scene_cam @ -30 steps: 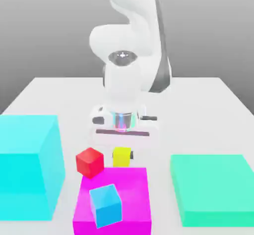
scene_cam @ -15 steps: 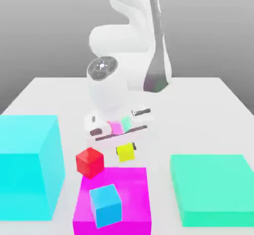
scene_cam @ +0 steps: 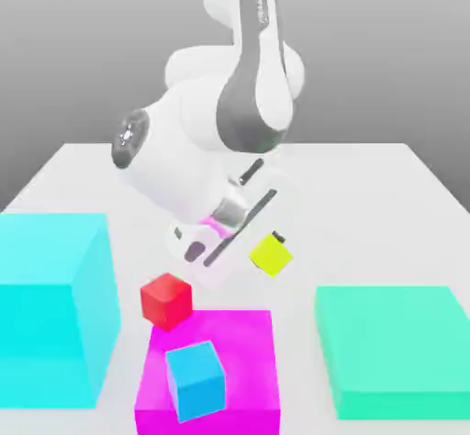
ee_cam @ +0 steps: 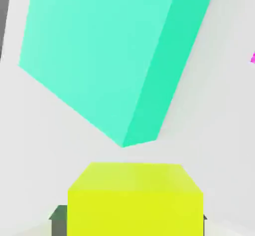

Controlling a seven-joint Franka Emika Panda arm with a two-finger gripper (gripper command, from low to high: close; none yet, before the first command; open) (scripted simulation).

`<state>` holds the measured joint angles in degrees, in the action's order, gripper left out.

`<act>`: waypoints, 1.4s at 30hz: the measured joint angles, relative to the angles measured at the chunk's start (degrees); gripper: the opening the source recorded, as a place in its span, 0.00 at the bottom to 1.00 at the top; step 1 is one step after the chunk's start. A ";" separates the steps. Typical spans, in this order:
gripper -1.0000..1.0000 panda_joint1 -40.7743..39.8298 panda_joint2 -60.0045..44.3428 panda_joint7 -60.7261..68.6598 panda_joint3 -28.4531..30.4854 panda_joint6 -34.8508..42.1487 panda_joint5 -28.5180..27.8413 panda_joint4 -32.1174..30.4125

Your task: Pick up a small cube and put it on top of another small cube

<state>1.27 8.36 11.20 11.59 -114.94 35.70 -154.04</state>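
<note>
End effector (scene_cam: 266, 245) grips 1 small plain yellow cube (scene_cam: 272, 255), tilted.

Through the exterior view, reading the picture as a clock face with twelve at its top, I have a pale, flat tabletop (scene_cam: 367, 195). On it I see a big cyan block (scene_cam: 55, 314) toward eight o'clock, a large magenta block (scene_cam: 248, 360) at six and a low, wide green slab (scene_cam: 395, 341) toward four. I can't tell whether the red cube (scene_cam: 166, 301), at the magenta block's eleven o'clock corner, sits directly on the tabletop.
</note>
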 joint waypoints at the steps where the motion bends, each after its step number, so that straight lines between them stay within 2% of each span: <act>1: 0.00 -0.48 0.71 -2.50 0.03 0.45 -1.16 1.07; 5: 0.00 -2.36 2.74 -12.84 -0.72 -0.35 -6.28 3.07; 25: 0.00 -12.78 9.11 -61.25 -9.44 -14.66 -29.64 2.20; 32: 0.00 -16.63 10.40 -74.30 -13.19 -20.54 -34.46 0.11; 36: 0.00 -16.94 4.09 -75.06 -13.64 -29.33 -34.72 -2.61; 37: 1.00 -16.97 2.51 -75.13 -13.68 -31.40 -34.80 -3.12; 42: 1.00 -16.97 2.51 -75.13 -13.68 -31.40 -34.80 -3.12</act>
<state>-15.70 10.87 -63.94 -2.09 -146.34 0.89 -157.16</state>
